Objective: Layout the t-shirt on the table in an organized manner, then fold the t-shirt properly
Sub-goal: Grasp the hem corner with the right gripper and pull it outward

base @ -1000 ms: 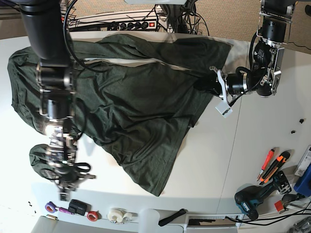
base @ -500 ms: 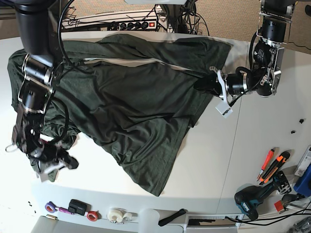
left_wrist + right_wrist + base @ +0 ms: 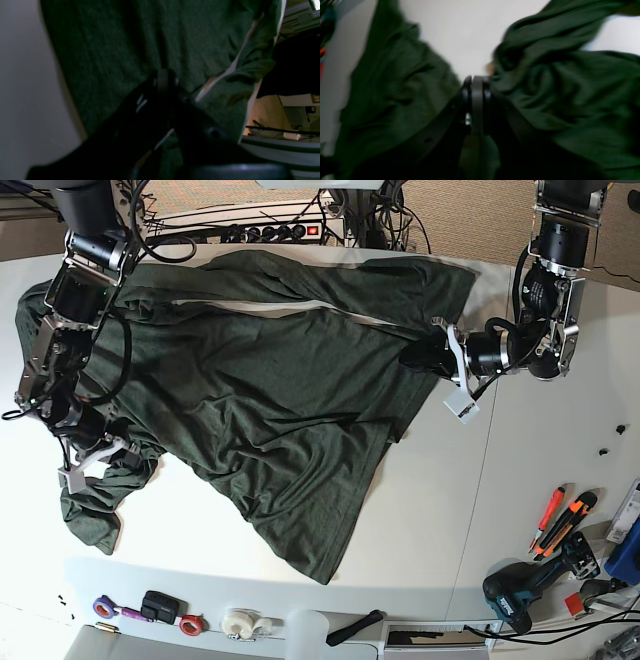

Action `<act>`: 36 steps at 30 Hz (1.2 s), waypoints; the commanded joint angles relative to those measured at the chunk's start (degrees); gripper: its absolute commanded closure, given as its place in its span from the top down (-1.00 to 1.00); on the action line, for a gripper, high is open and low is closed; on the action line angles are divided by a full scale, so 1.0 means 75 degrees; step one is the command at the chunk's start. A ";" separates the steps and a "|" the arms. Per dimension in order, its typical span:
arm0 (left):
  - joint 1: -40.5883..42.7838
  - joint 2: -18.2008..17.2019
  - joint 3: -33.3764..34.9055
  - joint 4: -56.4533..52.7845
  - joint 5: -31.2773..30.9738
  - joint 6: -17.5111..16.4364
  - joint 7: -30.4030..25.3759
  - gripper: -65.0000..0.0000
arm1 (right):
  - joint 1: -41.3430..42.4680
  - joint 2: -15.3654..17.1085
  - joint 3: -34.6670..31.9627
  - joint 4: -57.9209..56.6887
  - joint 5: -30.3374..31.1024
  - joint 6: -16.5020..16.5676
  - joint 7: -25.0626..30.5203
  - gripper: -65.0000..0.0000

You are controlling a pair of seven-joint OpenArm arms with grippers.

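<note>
The dark green t-shirt (image 3: 260, 380) lies spread and wrinkled over the white table (image 3: 520, 480), its hem pointing at the front edge. At the shirt's right edge my left gripper (image 3: 412, 358) is shut above the fabric; the left wrist view shows its closed tips (image 3: 166, 80) above green cloth (image 3: 112, 45). My right gripper (image 3: 88, 460) is at the left, shut above a bunched sleeve (image 3: 95, 510). In the right wrist view the closed gripper (image 3: 476, 83) has folds of shirt (image 3: 557, 87) on both sides and bare table beyond.
Tape rolls (image 3: 240, 621) and small items (image 3: 160, 605) line the front edge. A drill (image 3: 520, 590) and orange cutters (image 3: 565, 520) lie at the front right. A power strip (image 3: 260, 230) with cables runs behind the table's back edge.
My right arm has swung from the front edge back toward the left side. The left arm and the shirt's right edge have stayed still.
</note>
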 commanded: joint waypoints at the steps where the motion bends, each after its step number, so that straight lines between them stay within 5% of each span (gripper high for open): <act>1: 0.0009 -0.0122 0.0000 -0.0032 0.0758 0.0124 0.0440 -1.00 | 0.0187 0.0085 0.0023 0.0073 -0.0239 -0.0213 0.0385 -1.00; 8: 0.0006 -0.0122 0.0000 -0.0032 0.0755 0.0124 0.0434 -1.00 | 0.0192 -0.0233 -0.0213 -0.0702 -0.1536 -0.0600 0.1475 -1.00; 19: 0.0009 -0.0122 0.0000 -0.0032 0.0755 0.0124 0.0440 -1.00 | 0.0892 -0.0230 -0.1865 -0.2238 -0.3066 -0.2183 0.3573 -1.00; 29: 0.0009 -0.0122 0.0000 -0.0032 0.0746 0.0124 0.0443 -1.00 | 0.2565 -0.0143 -0.2025 -0.3815 -0.4130 -0.3267 0.5435 -1.00; 36: 0.0009 -0.0125 0.0000 -0.0032 0.0731 0.0124 0.0440 -1.00 | 0.3844 0.0099 -0.2022 -0.5071 -0.4444 -0.3316 0.7029 -1.00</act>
